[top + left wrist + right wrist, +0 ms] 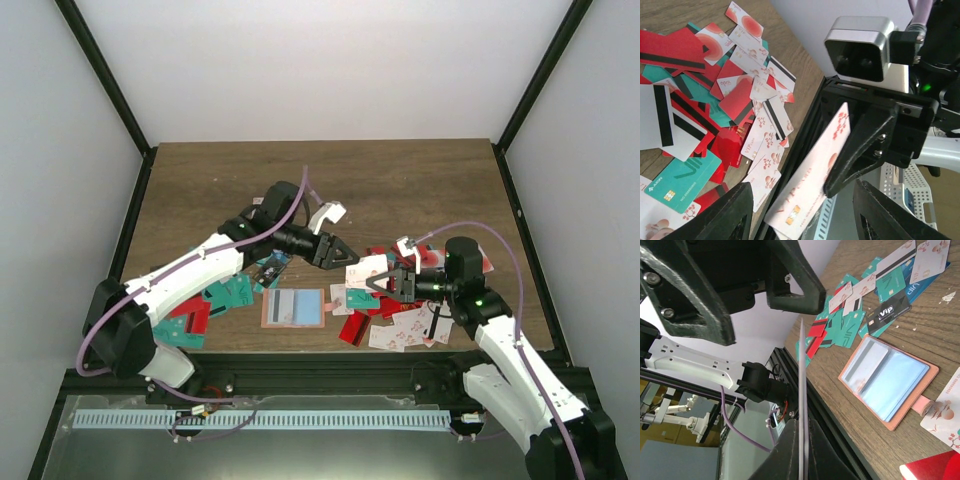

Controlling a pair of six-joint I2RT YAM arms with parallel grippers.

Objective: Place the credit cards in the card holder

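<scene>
Two white cards, the front one with red blossoms (chip at its lower end), are pinched in the right jaws, lifted clear of the table (400,190). The left jaws stand spread, one finger either side of those cards, touching them nowhere that I can see. The pink card holder (293,307) lies unfolded and flat on the table between the two arms, with loose cards (715,100) scattered on both sides of it. Such a card should be light, stiff along its length yet springy, and glossy enough to slip. It is best taken across its flat faces near one short end, leaving the other end free to enter a slot.
</scene>
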